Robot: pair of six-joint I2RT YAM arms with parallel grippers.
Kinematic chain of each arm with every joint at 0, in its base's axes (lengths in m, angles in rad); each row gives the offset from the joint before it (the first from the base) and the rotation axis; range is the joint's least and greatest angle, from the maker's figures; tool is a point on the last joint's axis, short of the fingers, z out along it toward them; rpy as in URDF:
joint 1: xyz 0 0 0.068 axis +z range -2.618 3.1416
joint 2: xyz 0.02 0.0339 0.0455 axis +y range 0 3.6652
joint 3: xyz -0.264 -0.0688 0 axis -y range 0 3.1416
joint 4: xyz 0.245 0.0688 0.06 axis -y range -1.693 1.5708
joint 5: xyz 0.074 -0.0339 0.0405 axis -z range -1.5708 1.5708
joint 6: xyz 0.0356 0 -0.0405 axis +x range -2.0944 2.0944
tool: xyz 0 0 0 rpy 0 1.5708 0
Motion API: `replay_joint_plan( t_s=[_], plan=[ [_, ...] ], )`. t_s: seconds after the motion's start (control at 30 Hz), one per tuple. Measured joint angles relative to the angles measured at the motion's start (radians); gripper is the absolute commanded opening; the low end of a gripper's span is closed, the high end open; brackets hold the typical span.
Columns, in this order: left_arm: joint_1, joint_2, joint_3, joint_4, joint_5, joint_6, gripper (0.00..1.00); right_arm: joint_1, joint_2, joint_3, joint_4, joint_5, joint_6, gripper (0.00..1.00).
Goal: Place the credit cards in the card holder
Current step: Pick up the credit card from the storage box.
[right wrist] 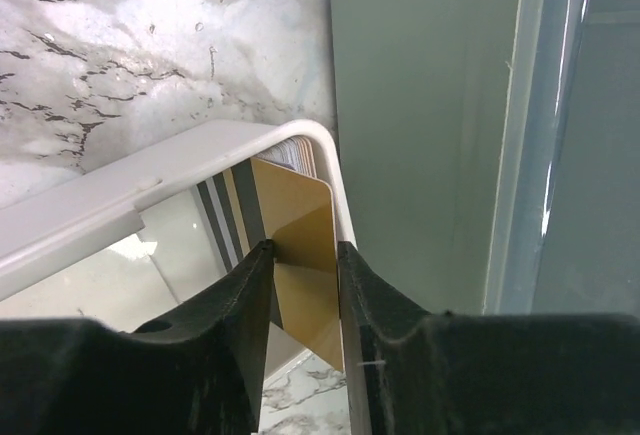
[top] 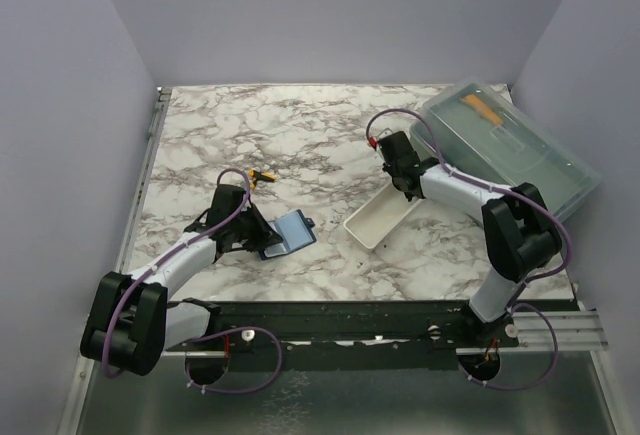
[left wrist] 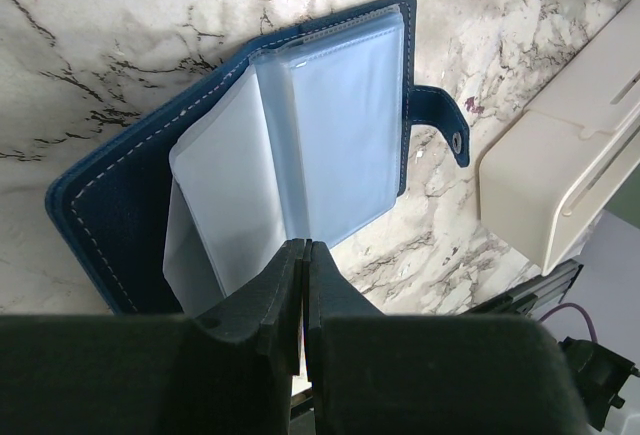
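The card holder point(left wrist: 110, 205) is a navy wallet lying open on the marble, its clear sleeves point(left wrist: 330, 125) fanned up; it also shows in the top view point(top: 290, 232). My left gripper point(left wrist: 305, 247) is shut, its tips at the near edge of the sleeves; I cannot tell whether they pinch one. My right gripper point(right wrist: 305, 255) is closing on a golden-tan credit card point(right wrist: 300, 210) standing at the far end of the white tray point(right wrist: 150, 190). A grey-striped card point(right wrist: 228, 217) stands behind it. No plain bluish-grey card shows.
The white tray point(top: 372, 223) lies right of centre, with the grey-green plastic box point(top: 520, 155) just behind it holding an orange strip point(top: 480, 108). A tiny yellow-and-black object point(top: 263, 177) lies behind the wallet. My right gripper point(top: 403, 180) hangs over the tray's far end.
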Motion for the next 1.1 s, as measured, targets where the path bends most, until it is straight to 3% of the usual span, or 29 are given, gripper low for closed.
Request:
replay_joint_plan(
  t_s=[0.13,0.3,0.67,1.1],
  plan=[
    [0.0,0.0,0.0,0.0,0.0,0.0,0.09,0.0,0.0,0.014,-0.031,0.0,0.017,0.22],
    [0.0,0.0,0.0,0.0,0.0,0.0,0.09,-0.003,0.0,0.053,-0.093,-0.012,0.06,0.01],
    [0.0,0.0,0.0,0.0,0.004,-0.002,0.09,-0.006,-0.002,0.126,-0.216,-0.049,0.17,0.01],
    [0.0,0.0,0.003,-0.006,0.019,-0.005,0.1,-0.006,-0.018,0.128,-0.211,-0.027,0.134,0.0]
  ],
)
